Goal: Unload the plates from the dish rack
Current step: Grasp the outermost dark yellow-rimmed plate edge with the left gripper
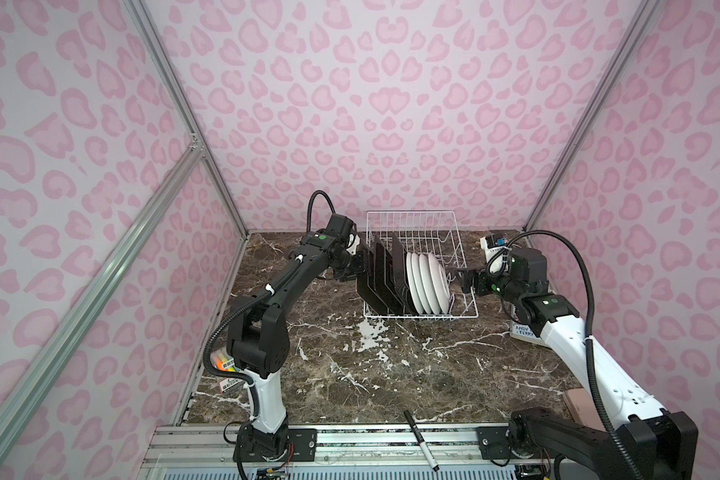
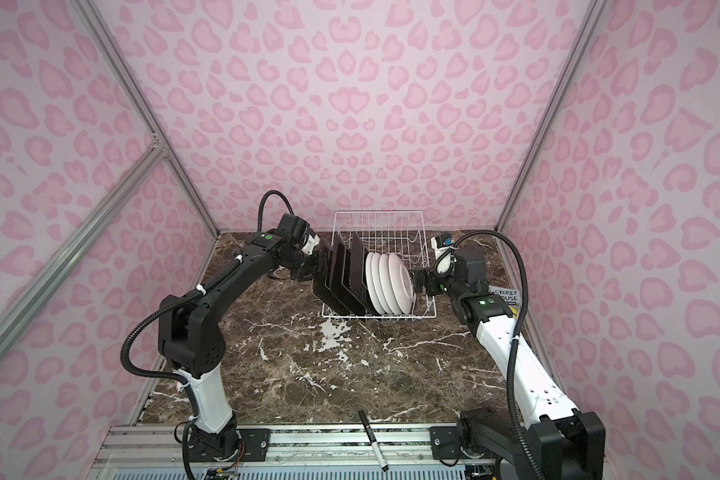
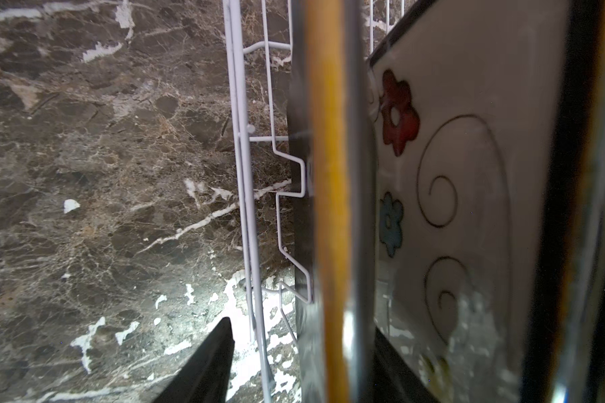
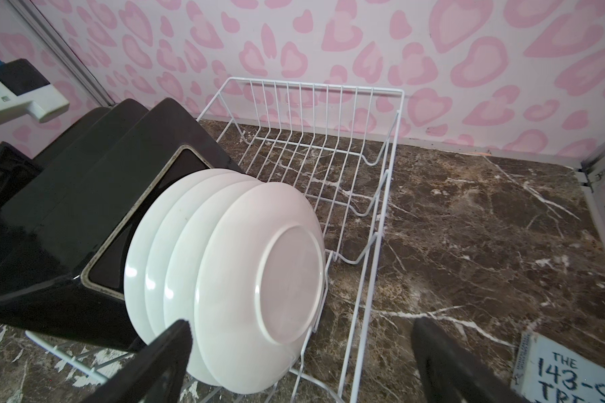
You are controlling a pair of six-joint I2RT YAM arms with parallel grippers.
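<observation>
Dish rack [image 1: 412,214] is standing on the marble table [image 1: 350,374] toward the back wall. All plates are sitting on edge in its near part: the dark-backed square plates [image 1: 385,270] toward the left arm, the round white plates [image 1: 426,282] packed just beside them toward the right arm.

Left hand [image 1: 360,266] is reaching in at the outermost square plate. In the left wrist view one finger [image 3: 203,370] is lying outside the rack wire, with the plate's rim running past it and the next plate's flowered face [image 3: 468,174] beyond. It is closing but not clamping yet.

Right hand [image 1: 464,280] is hovering just beside the outermost round plate [image 4: 259,279], its fingers [image 4: 168,363] standing wide apart and holding nothing
</observation>
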